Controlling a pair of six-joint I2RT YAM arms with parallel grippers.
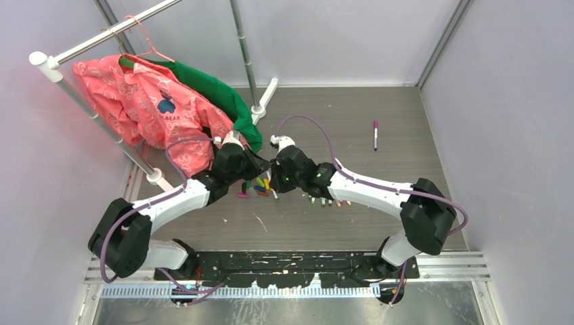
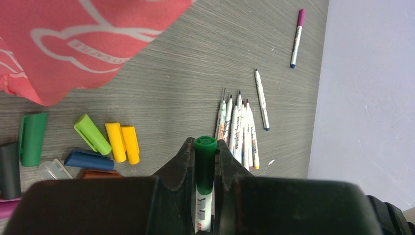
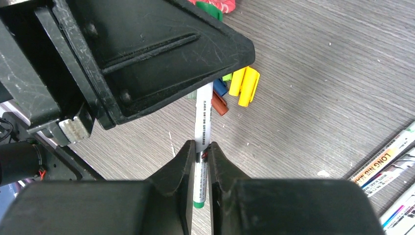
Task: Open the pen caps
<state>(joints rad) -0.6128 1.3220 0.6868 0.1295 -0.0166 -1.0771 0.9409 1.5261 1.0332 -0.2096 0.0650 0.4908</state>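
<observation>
A white pen with a green cap point(image 2: 204, 161) hangs in the air between my two grippers. My left gripper point(image 2: 204, 147) is shut on the green cap. The right gripper point(image 3: 201, 149) is shut on the white barrel point(image 3: 202, 117), near its green tail end. In the top view both grippers point(image 1: 260, 168) point(image 1: 275, 173) meet nose to nose above the loose caps. Yellow caps point(image 2: 123, 143), a light green cap point(image 2: 92, 134), a dark green cap point(image 2: 32, 138) and a blue cap point(image 2: 88, 159) lie on the table. Uncapped pens point(image 2: 240, 129) lie in a bundle to their right.
One pen with a purple cap point(image 1: 376, 134) lies alone at the far right. A pink garment point(image 1: 149, 101) and a green garment point(image 1: 216, 95) hang on a rack at the back left, the pink hem close to the left gripper. The rack's pole foot point(image 1: 258, 108) stands behind.
</observation>
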